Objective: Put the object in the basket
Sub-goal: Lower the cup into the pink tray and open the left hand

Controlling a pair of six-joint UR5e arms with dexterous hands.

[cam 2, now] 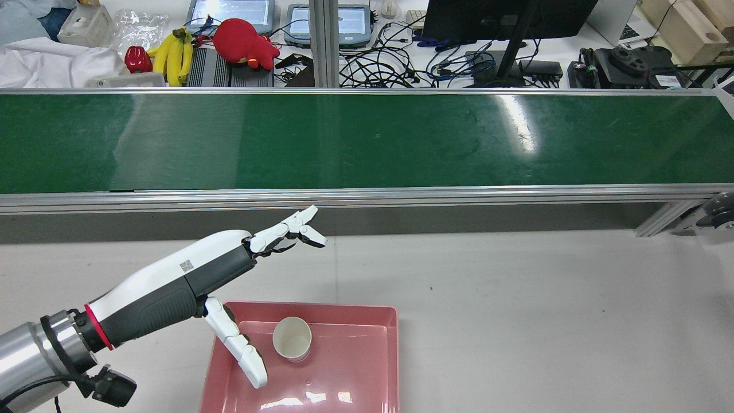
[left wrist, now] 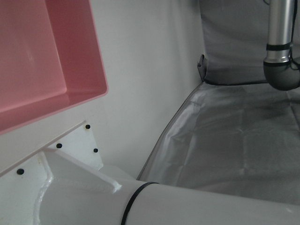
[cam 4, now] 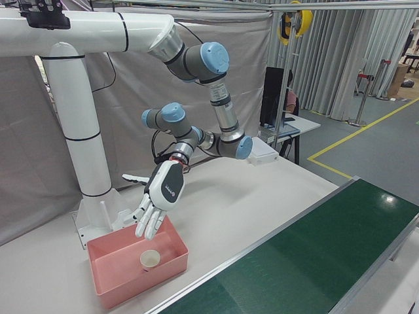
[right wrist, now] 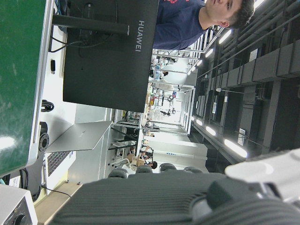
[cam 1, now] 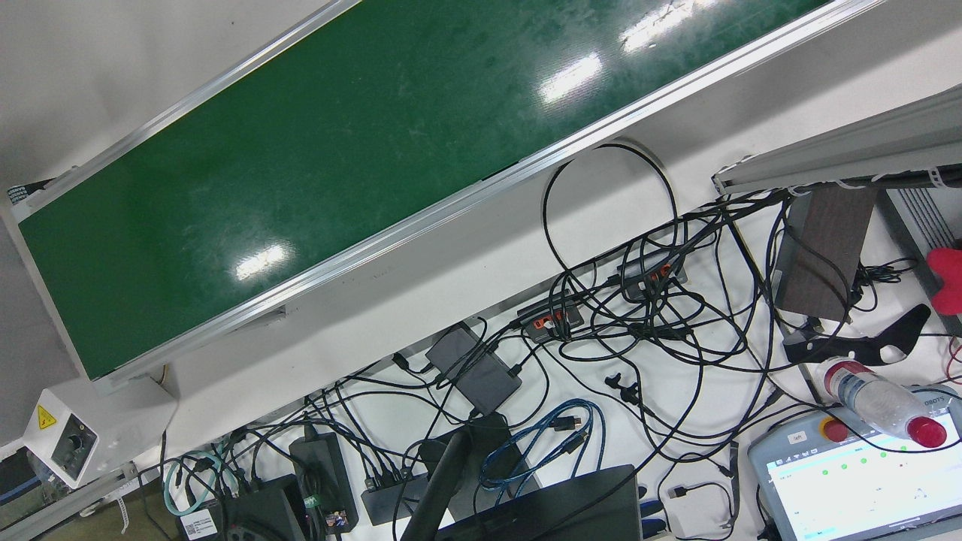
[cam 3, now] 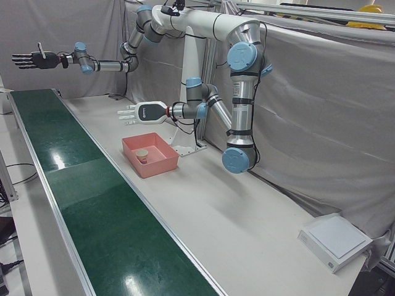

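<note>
— Rear view first: what sits on the white table [cam 2: 516,321], going left to right?

— The left hand [cam 2: 229,275] hangs above the near-left part, fingers spread, holding nothing. Just right of it is the pink basket [cam 2: 367,312], with a paper cup [cam 2: 292,338] standing upright inside. The remaining tabletop runs to the long green belt [cam 2: 367,140], and past that is a desk with cables, a monitor, bananas and a red plush toy.

— And the right hand?

— In the left-front view the right hand [cam 3: 28,60] is held high above the belt's far end, fingers stretched out, apparently empty, though it shows small there. Grey curtains close the room behind.
</note>
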